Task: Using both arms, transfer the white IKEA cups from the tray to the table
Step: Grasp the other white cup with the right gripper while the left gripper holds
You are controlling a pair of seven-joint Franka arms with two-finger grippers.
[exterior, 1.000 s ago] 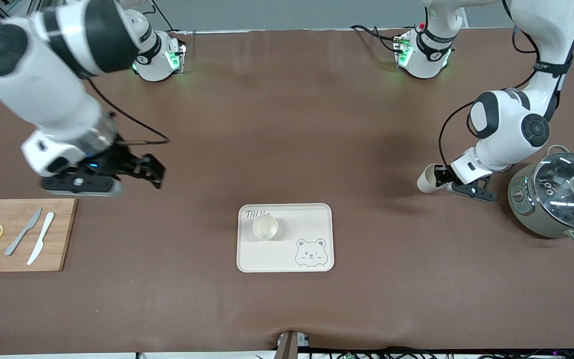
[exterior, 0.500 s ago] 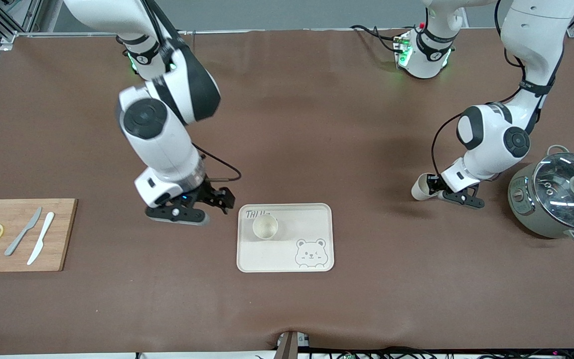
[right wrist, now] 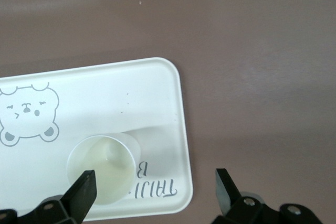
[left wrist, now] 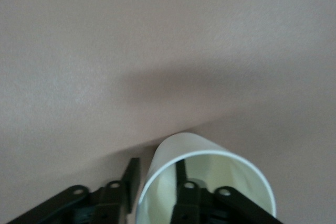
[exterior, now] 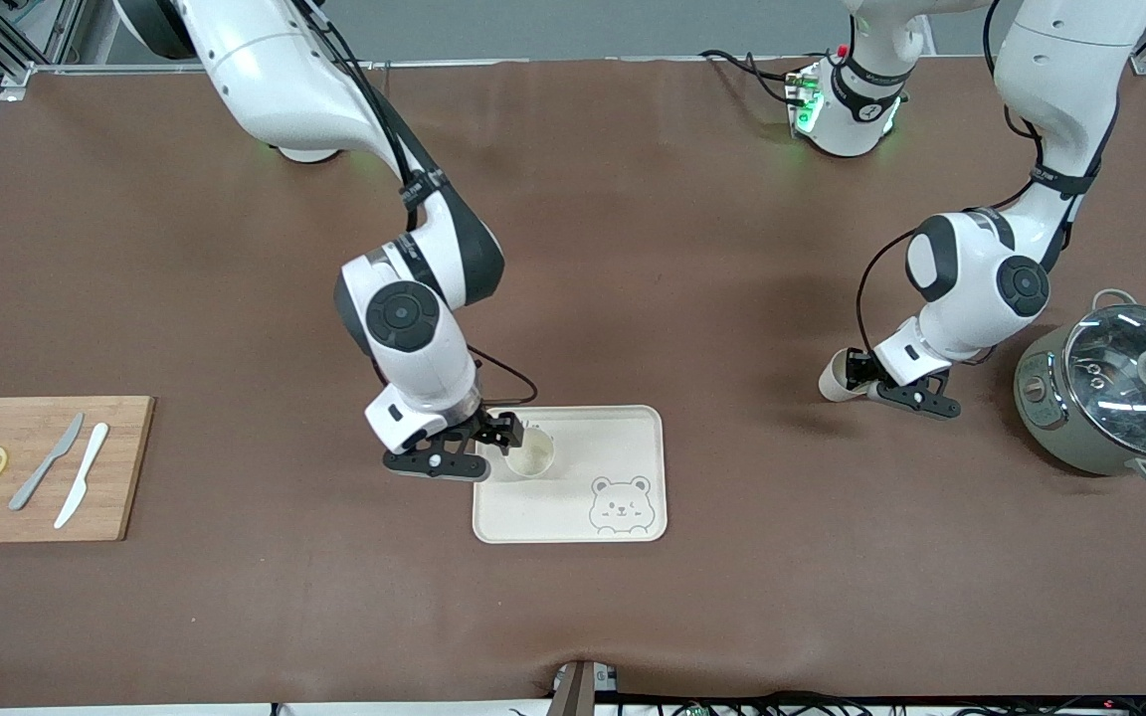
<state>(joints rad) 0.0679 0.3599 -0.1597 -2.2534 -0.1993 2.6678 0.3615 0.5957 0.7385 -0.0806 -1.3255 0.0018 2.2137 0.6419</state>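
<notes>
Your open right gripper stands at the tray's cup; left gripper releases the other cup.

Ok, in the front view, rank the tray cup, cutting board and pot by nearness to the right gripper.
1. Tray cup: on the tray, beside the right gripper.
2. Cutting board: on the right arm's outer side.
3. Pot: on the left arm's outer side.

Both arms have glossy white shells with black joint caps and bands. Bases at the frame's upper edge show green lights. Thin black cables loop to each wrist. Black two-finger grippers carry round screw heads.
</notes>
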